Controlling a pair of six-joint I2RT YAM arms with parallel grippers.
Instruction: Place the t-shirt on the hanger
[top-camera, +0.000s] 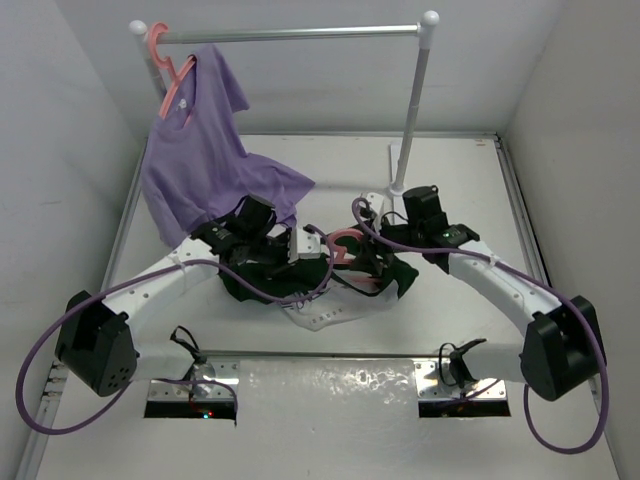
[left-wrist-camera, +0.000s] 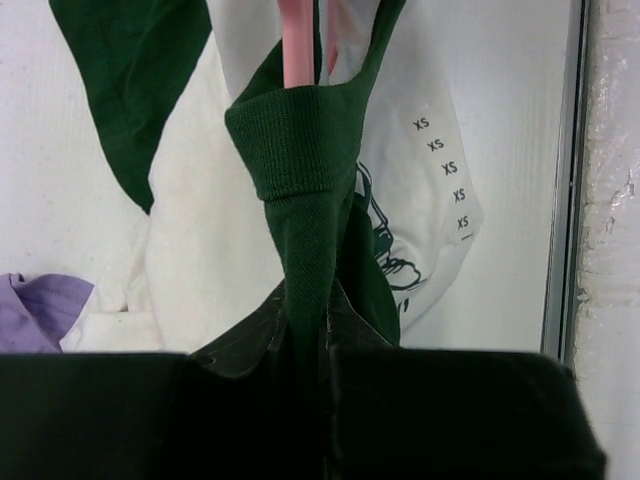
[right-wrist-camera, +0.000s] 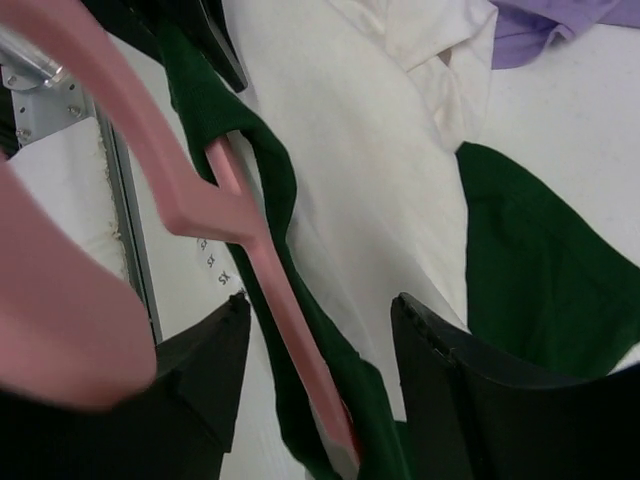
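Threading stage, I judge: left jaws clamp the green collar (left-wrist-camera: 295, 140) of the white-bodied raglan t-shirt (top-camera: 322, 318) bunched on the counter (top-camera: 450, 180); right jaws stand apart astride the thin pink plastic hanger (right-wrist-camera: 265, 270), which needs pushing deeper inside.

I count two t-shirts: one white raglan t-shirt (top-camera: 322, 316) with dark green sleeves, and one purple t-shirt (top-camera: 195, 165). There are two pink hangers, the rail hanger (top-camera: 172, 72) and the table hanger (top-camera: 345, 238). One garment rack (top-camera: 300, 34). My left wrist view shows one size strip (left-wrist-camera: 447, 170) bearing five XS marks.
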